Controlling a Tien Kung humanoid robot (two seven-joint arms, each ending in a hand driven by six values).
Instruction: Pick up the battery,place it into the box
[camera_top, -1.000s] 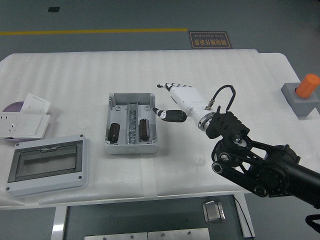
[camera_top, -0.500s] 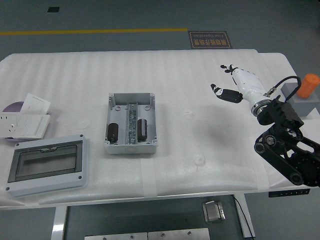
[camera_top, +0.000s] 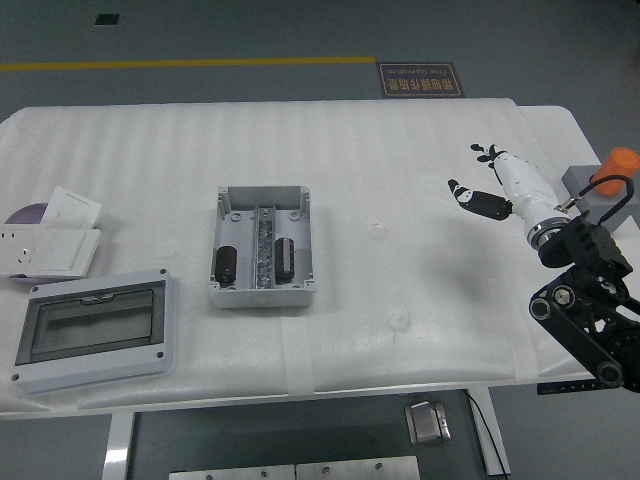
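An open grey box (camera_top: 262, 246) sits left of the table's middle. Two dark cylindrical batteries lie inside it, one (camera_top: 227, 262) in the left compartment and one (camera_top: 286, 256) in the right, either side of a metal rail. My right hand (camera_top: 487, 180), white with black fingertips, hovers over the table's right part, far from the box, with fingers spread and holding nothing. The left arm is out of sight.
A grey enclosure with a clear lid (camera_top: 92, 328) lies at the front left. White socket plates (camera_top: 50, 235) rest at the left edge. A grey block with an orange button (camera_top: 605, 189) stands at the right edge.
My right hand has drawn back from beside the box to the right side of the table, empty. Both batteries in the box stayed put.
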